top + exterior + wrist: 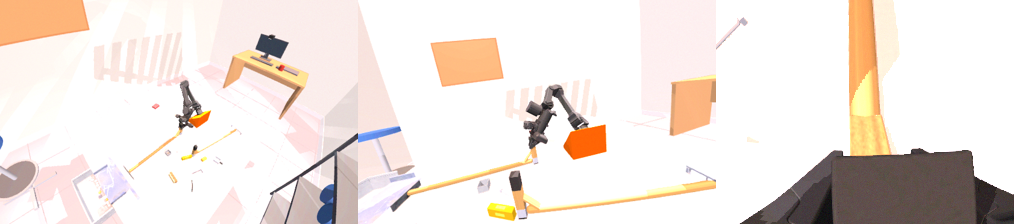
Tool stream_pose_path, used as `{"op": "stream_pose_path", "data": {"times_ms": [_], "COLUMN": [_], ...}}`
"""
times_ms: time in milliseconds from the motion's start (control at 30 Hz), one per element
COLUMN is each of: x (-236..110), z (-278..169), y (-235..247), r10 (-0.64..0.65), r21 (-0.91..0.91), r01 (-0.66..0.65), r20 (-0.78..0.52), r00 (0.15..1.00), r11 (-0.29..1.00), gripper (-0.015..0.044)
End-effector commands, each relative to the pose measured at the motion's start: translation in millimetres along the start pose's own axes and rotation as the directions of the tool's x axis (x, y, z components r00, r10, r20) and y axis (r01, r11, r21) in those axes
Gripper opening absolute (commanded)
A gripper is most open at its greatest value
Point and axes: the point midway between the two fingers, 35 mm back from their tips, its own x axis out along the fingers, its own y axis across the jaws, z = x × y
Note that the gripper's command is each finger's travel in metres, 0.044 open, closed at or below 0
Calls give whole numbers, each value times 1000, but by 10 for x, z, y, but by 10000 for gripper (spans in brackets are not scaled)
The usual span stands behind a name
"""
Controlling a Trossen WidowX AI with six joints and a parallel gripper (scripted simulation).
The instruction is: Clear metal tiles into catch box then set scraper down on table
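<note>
My gripper (181, 126) (533, 147) (868, 152) is shut on the upright grip of the long scraper (153, 153) (472, 176) (863, 50). The orange shaft slopes down from the grip to the dark blade (128, 172) (404, 197), which sits at the near edge of the shiny steel bench plate (116, 183) (373, 200). The grey-rimmed catch box (79, 187) (374, 180) adjoins the plate's far end. A few small orange-tinted tiles (100, 194) show near the box; I cannot tell whether they lie in it or on the plate.
A second long tool (215, 141) (614, 199) with a dark upright handle (195, 147) (515, 180) lies to the right. Nearby are a small grey box (167, 152) (483, 185), a yellow block (204, 158) (502, 211) and an orange wedge (200, 118) (588, 141).
</note>
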Motion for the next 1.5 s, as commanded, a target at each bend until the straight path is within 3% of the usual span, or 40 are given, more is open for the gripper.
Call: {"op": "stream_pose_path", "data": {"times_ms": [0, 1467], "x": [-22, 318], "z": [16, 467], "y": [-49, -191], "r10": [1, -12], "r21": [5, 15], "r01": [-1, 12], "r20": [8, 12], "r00": [1000, 1000], "r11": [1000, 1000], "gripper": [0, 0]}}
